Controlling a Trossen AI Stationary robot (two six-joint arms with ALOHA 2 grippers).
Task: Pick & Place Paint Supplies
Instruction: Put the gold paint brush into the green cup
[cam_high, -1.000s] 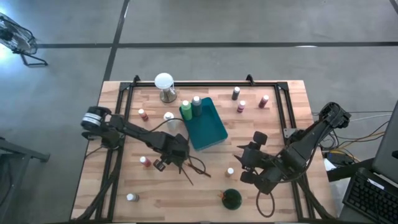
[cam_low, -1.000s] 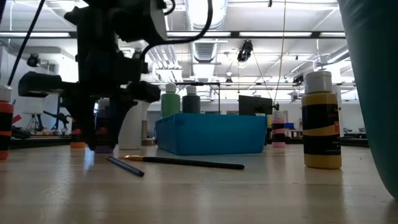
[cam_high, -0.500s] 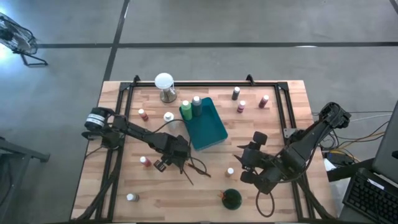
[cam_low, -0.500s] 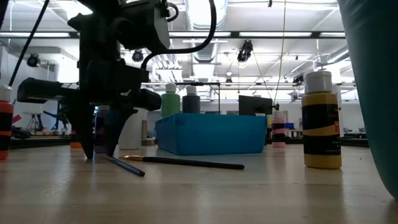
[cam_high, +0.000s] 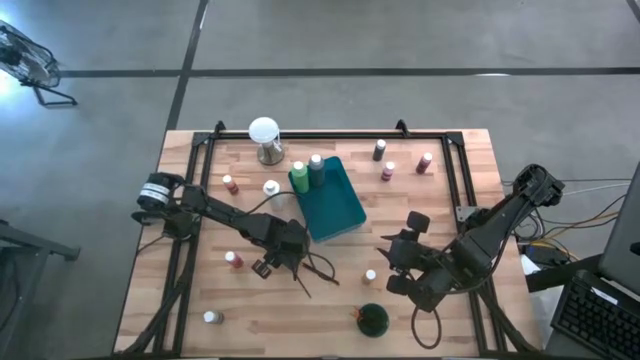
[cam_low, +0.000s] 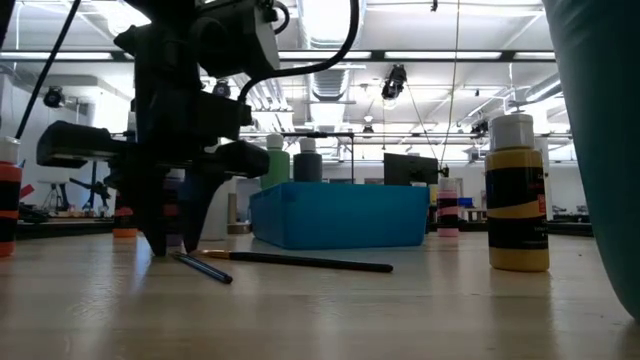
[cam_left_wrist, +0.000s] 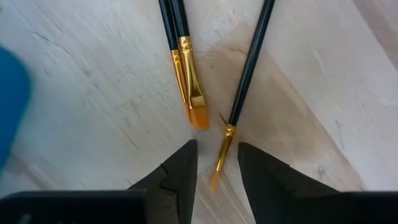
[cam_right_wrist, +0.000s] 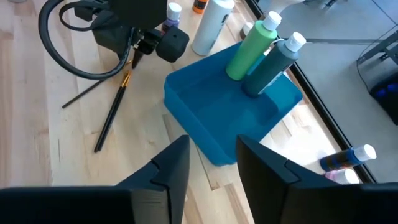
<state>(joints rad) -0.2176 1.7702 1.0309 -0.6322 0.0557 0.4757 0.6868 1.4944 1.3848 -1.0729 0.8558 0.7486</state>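
Lowered now, the left gripper (cam_left_wrist: 216, 177) straddles a thin brush (cam_left_wrist: 239, 98) tip, jaws parted, its handle running straight ahead.

light: even and bright, from ceiling lamps (cam_low: 395, 85) seen behind my left gripper (cam_low: 172, 245) | shadows: soft, short below my fingers | glare: mild on table (cam_low: 320, 310) | blur: nearest bottle edge was out of focus

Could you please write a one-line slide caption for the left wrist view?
Left gripper, fingers open, straddles the bristle tip of a thin dark-handled brush on the wooden table, beside a flat brush.
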